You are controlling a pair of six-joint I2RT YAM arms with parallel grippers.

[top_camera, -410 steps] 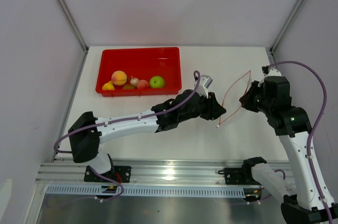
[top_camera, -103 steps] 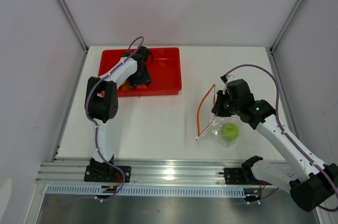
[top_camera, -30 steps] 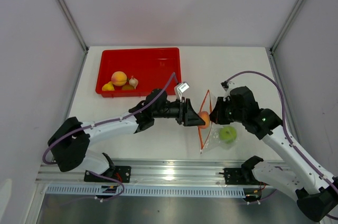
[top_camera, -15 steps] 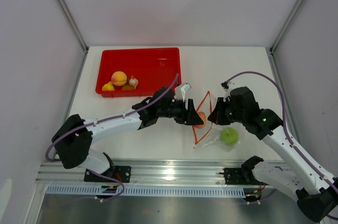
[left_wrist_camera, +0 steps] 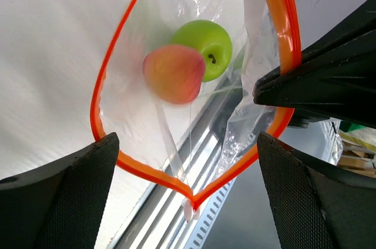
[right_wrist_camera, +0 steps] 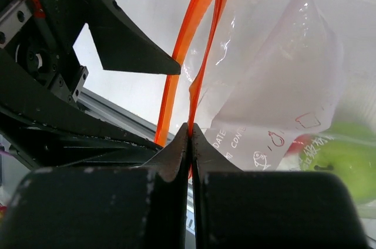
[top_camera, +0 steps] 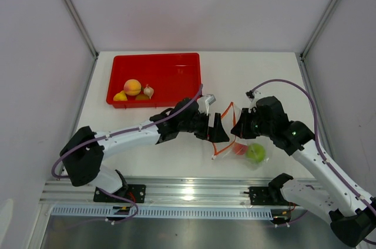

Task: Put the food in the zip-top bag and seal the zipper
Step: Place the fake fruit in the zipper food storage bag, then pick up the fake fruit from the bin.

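Two toy fruits lie inside the zip-top bag, at about 4 o'clock on the table: a green apple and a red-pink fruit touching it at its 9 o'clock. In the right wrist view the red-pink fruit is nearly hidden behind crinkled, printed plastic. The right gripper is clenched on the zipper, pinching one side of the orange-red strip, and from above it covers part of the bag's mouth. The left gripper hangs released at the open mouth, fingers spread either side of the loop, holding nothing. At 11 o'clock, a red tray holds a peach, a yellow piece and a small brownish piece, too small to make out clearly.
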